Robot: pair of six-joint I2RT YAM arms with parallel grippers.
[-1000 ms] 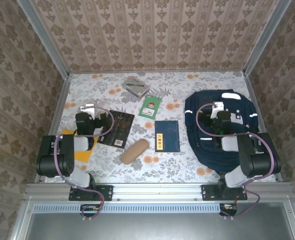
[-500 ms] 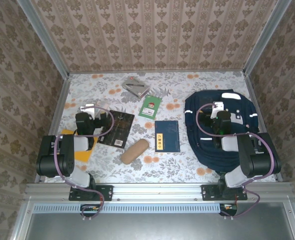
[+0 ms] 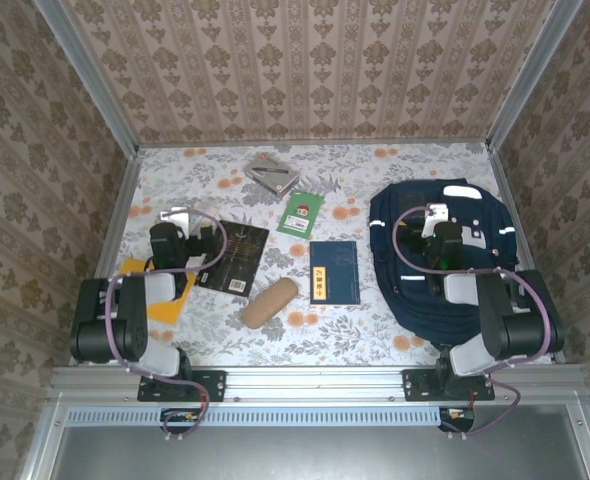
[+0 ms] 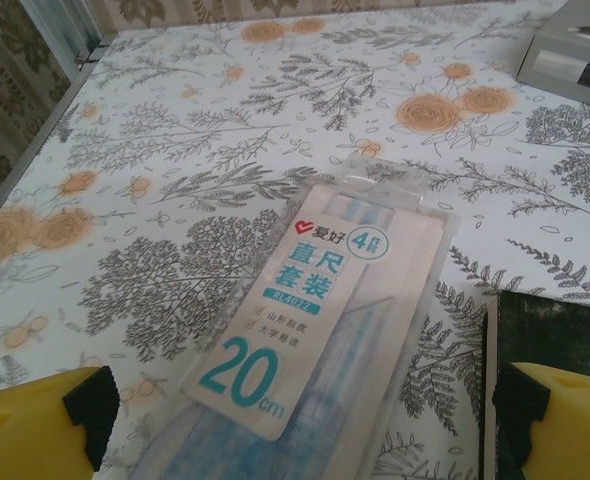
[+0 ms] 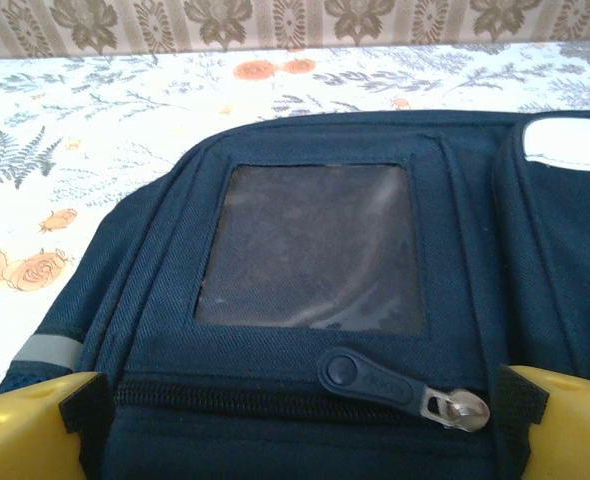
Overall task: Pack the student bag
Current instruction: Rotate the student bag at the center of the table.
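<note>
The student bag (image 3: pixel 395 290) lies flat on the right side of the floral table (image 3: pixel 375 170). The right gripper (image 3: pixel 436 213) hovers over its zipper pull (image 5: pixel 375 380), jaws spread wide and empty. Well to the left, the left gripper (image 3: pixel 178 216), likewise spread and empty, hangs above a packaged ruler (image 4: pixel 315 310) beside a black book (image 3: pixel 233 257).

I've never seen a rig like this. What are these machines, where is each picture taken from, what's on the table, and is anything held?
These are two robot arms bolted to a table. One picture looks down from above; the other two come from cameras on the wrists, whose yellow fingers show at the corners. The left gripper is open over a ruler packet. The right gripper is open over the navy student bag. Between lie a black book, blue book, green booklet, grey box and tan pouch. Nothing is held.
</note>
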